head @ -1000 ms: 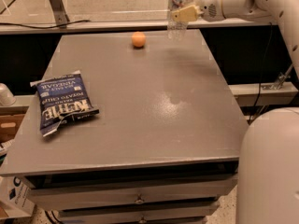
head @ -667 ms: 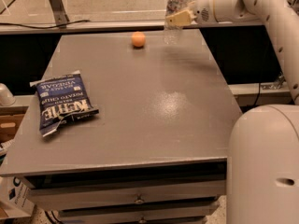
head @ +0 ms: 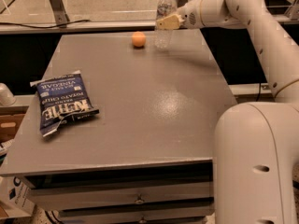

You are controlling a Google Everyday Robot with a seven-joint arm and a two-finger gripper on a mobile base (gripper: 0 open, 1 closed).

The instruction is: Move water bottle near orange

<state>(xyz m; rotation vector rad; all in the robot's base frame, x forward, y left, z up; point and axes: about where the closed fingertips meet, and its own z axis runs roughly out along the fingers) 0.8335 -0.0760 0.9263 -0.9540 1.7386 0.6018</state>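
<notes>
The water bottle (head: 164, 17) is clear with a white cap and stands upright at the far edge of the grey table (head: 140, 101). The small orange (head: 138, 39) lies just to its left, a short gap away. My gripper (head: 167, 22) reaches in from the right at the end of the white arm and is closed around the bottle's middle, covering its label band. The bottle's base is at or just above the tabletop; I cannot tell which.
A dark blue chip bag (head: 60, 101) lies on the table's left side. The white arm (head: 261, 36) runs down the right edge to the robot's body (head: 254, 162). A window ledge (head: 79, 27) runs behind the table.
The arm has carried the bottle leftward along the far edge, so it now stands much closer to the orange. The orange and chip bag have not moved.
</notes>
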